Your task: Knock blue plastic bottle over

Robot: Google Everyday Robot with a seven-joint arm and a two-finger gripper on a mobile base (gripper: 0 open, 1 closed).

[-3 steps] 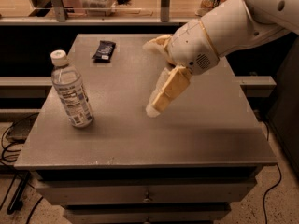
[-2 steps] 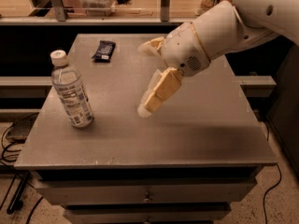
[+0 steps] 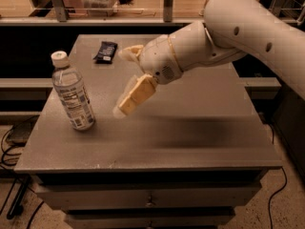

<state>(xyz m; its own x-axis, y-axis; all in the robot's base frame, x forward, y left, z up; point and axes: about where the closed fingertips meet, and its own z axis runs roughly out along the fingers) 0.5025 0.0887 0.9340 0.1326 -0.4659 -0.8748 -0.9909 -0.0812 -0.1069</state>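
- One view only, the camera view: the blue plastic bottle (image 3: 72,95) stands upright with its cap on, at about 9 o'clock on the grey table (image 3: 200,132), near the left edge.
- None of the knocking looks done yet: the bottle shows no tilt and nothing touches it.
- The gripper (image 3: 123,109) hangs well above the tabletop near its middle, at about 3 o'clock from the bottle. It is near the bottle but apart from it, and points down toward 7 o'clock. It holds nothing that can be seen; it is open.
- What seems left is to close the gap toward 9 o'clock and push the bottle's body until it topples.
- A dark packet (image 3: 105,51) lies at about 11 o'clock on the table, out of that path.
- Compared with the frame a second ago, the gripper has travelled toward 9 o'clock and sits nearer the bottle. The bottle and packet have not shifted.
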